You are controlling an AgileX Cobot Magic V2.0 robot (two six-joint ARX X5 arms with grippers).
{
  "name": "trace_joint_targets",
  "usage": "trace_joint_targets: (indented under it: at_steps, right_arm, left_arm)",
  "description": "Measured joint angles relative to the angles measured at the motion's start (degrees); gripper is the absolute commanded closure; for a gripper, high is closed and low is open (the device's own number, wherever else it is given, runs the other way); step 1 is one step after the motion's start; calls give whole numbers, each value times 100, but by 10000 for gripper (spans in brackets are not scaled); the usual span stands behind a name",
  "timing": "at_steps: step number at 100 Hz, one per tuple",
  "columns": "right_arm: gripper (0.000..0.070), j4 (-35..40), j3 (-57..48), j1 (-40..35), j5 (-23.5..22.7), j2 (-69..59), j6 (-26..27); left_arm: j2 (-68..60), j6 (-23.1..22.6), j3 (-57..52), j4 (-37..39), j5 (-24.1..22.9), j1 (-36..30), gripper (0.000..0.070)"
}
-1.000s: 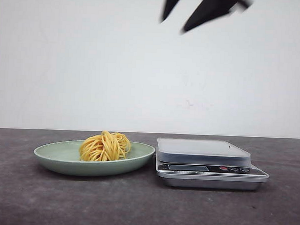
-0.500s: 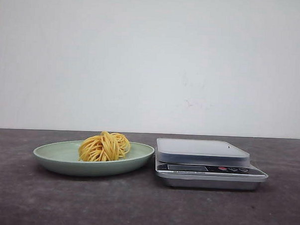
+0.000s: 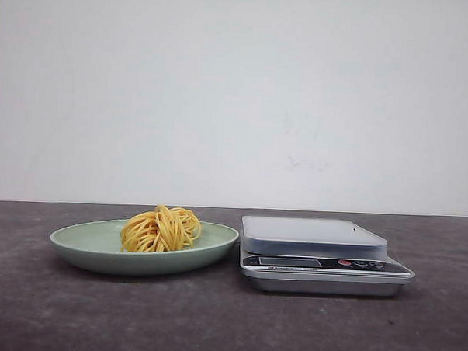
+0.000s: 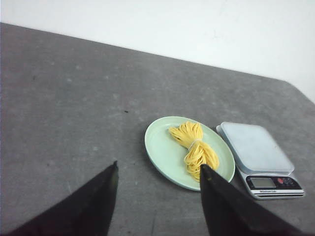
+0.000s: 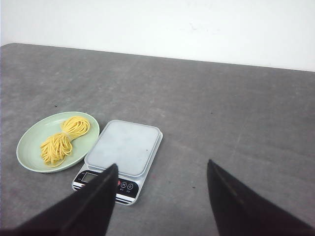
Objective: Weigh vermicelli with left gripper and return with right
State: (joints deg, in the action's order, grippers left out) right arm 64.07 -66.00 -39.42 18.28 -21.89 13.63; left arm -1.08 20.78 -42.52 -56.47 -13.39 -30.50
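The vermicelli [image 3: 161, 229], a small nest of yellow strands, lies in a pale green plate [image 3: 83, 243] on the dark table; the same nest shows in the left wrist view as vermicelli [image 4: 193, 144] and in the right wrist view as vermicelli [image 5: 63, 139]. Right of the plate stands a silver scale [image 3: 315, 236] with a bare platform. My left gripper [image 4: 159, 167] hangs open high above the table, short of the plate. My right gripper [image 5: 162, 167] is open too, high over the table beside the scale [image 5: 123, 147]. Neither gripper appears in the front view.
The plate [image 4: 165, 147] and scale [image 4: 256, 150] sit side by side, almost touching. A white wall stands behind the table's far edge. Dark grey tabletop spreads around both objects.
A second ago black gripper fingers showed at the top of the front view; they have since left the picture. The plate and scale appear shifted very slightly left.
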Motion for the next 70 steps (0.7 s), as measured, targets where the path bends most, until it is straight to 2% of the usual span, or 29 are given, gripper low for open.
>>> trace_joint_targets:
  at_steps: [18, 26, 29, 33, 36, 38, 42, 43, 70]
  right_arm:
    - [348, -553, 892, 0, -22, 354, 13]
    - [380, -970, 1364, 0, -22, 507, 13]
    - [419, -1143, 1541, 0, -22, 553, 11]
    - [514, -1392, 1773, 0, -22, 599, 11]
    - [623, -1569, 1937, 0, -22, 619, 13]
    - [700, -1670, 2033, 0, -22, 625, 13]
    - [692, -1827, 2201, 0, -26, 627, 11]
    - [694, -1873, 2247, 0, -24, 627, 11]
    - [694, -2282, 2439, 0, -26, 627, 33]
  left_arm:
    - [-15, 0, 201, 227, 0, 0, 401]
    - [-28, 0, 219, 249, 0, 0, 401]
    - [-31, 0, 221, 282, 0, 0, 403]
    - [-31, -2, 221, 319, 0, 0, 416]
    - [-31, -2, 221, 350, -2, 0, 469]
    - [-31, -4, 221, 369, -7, 0, 530]
    - [-31, -17, 221, 411, -9, 0, 684]
    - [-31, -22, 221, 415, -9, 0, 700]
    - [-31, -24, 221, 417, -15, 0, 689]
